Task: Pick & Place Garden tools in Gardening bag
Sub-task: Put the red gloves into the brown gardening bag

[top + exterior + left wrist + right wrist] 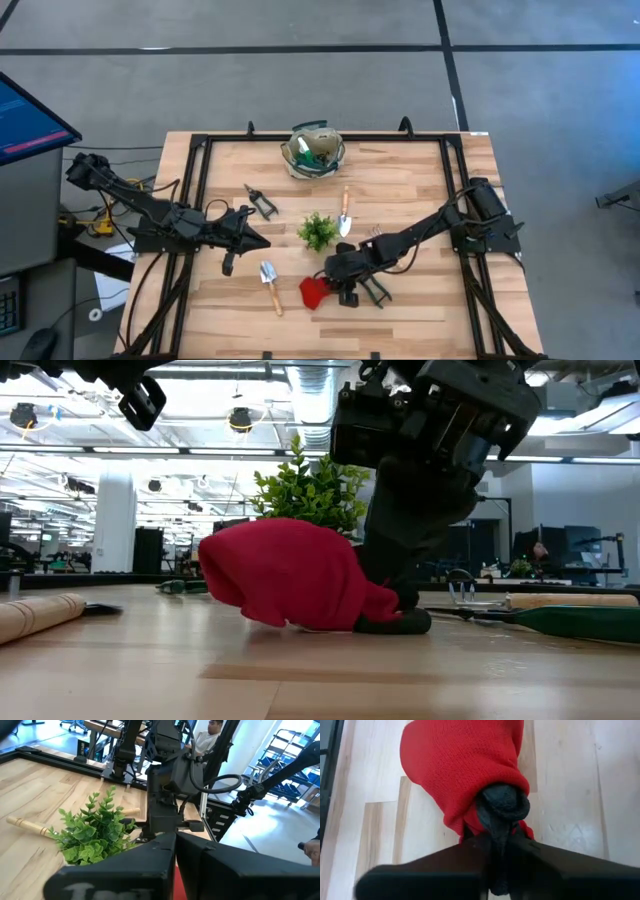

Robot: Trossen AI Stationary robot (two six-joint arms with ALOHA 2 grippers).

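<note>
One red glove (314, 291) in right gripper (335, 285) jaws, near table (420, 320) front edge

Looks like a robotics lab in a big open-plan industrial hall. Exposed ceiling ducts (310, 390) and round lamps (240, 420) across the top of the low view, grey floor (300, 80) around a butcher-block table (420, 170), monitor (30, 120) at upper left, seated person (210, 735) at top.

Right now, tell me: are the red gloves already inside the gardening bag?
No: the red gloves lie on the table's near part under the right gripper, far from the gardening bag at the far edge.
</note>
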